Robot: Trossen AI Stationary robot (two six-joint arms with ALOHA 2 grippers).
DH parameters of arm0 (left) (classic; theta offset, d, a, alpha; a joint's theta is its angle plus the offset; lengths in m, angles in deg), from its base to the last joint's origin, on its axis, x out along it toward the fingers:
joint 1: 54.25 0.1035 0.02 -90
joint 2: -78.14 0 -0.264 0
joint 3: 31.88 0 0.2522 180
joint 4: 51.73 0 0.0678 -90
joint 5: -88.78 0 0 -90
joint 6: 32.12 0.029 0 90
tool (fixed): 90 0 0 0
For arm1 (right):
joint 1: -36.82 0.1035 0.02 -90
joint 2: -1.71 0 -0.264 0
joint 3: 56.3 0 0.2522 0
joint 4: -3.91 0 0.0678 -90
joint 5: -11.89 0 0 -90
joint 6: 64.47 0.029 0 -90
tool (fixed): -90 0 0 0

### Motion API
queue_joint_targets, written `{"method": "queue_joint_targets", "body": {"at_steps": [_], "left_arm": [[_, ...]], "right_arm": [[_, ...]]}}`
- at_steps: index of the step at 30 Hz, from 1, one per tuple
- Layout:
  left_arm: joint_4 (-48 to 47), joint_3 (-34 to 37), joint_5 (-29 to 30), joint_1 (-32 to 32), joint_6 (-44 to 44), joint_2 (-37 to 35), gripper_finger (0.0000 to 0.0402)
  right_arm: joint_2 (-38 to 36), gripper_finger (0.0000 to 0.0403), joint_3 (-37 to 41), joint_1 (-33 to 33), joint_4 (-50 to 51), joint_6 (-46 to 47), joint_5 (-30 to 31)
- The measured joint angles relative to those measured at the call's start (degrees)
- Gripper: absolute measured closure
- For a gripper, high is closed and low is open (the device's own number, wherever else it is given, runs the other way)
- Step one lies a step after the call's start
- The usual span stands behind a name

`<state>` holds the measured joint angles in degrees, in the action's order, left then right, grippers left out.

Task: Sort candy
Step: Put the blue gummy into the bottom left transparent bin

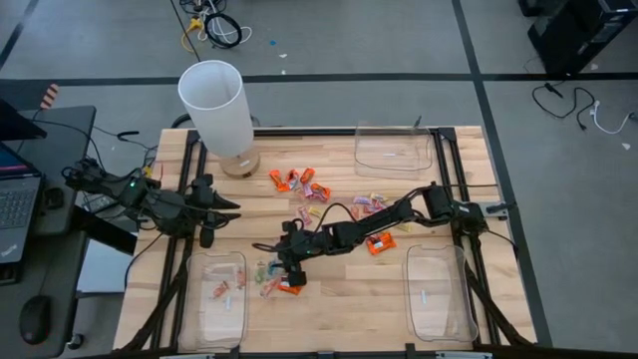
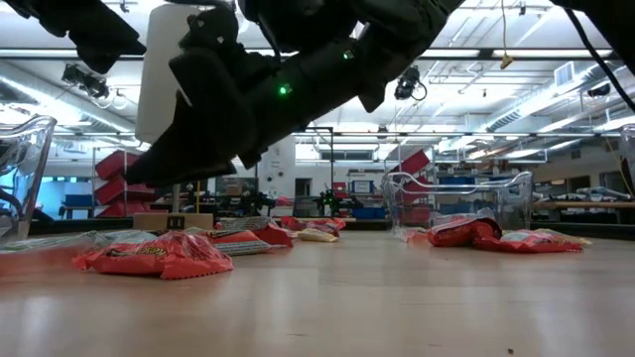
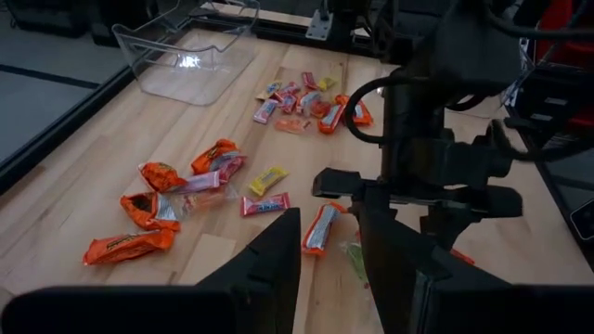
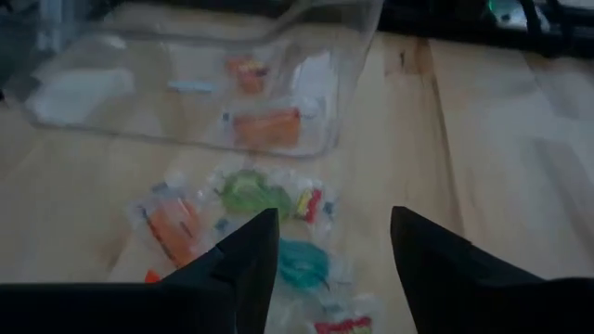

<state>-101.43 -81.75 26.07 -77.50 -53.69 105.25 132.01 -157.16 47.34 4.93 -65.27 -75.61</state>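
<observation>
Your open right gripper (image 1: 290, 271) hovers over candy (image 1: 299, 182); a few pieces fill one tray (image 1: 215, 329), most still scattered; left gripper (image 1: 221, 209) waits open.

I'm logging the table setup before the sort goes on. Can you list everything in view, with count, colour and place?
candy: dozens, orange, pink-and-yellow and pale green; scattered mid-table, a cluster beside the near-left tray, a few inside that tray.
clear trays: three; one far right, one near left, one near right.
white cylinder: one, standing on a round wooden base, far left of the table.
laptop: one, dark, on the side desk at left.
computer mouse: one, dark, same desk.
left gripper: over the table's left side, empty.
right gripper: open, low over the candy cluster by the near-left tray.
</observation>
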Motion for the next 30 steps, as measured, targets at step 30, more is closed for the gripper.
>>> {"method": "queue_joint_targets", "body": {"at_steps": [30], "left_arm": [[0.1, 0.0, 0.1, 0.0, 0.2, 0.3, 0.0286]], "right_arm": [[4.5, 0.0214, 2.1, -0.1, -4.7, -2.6, 0.2]]}}
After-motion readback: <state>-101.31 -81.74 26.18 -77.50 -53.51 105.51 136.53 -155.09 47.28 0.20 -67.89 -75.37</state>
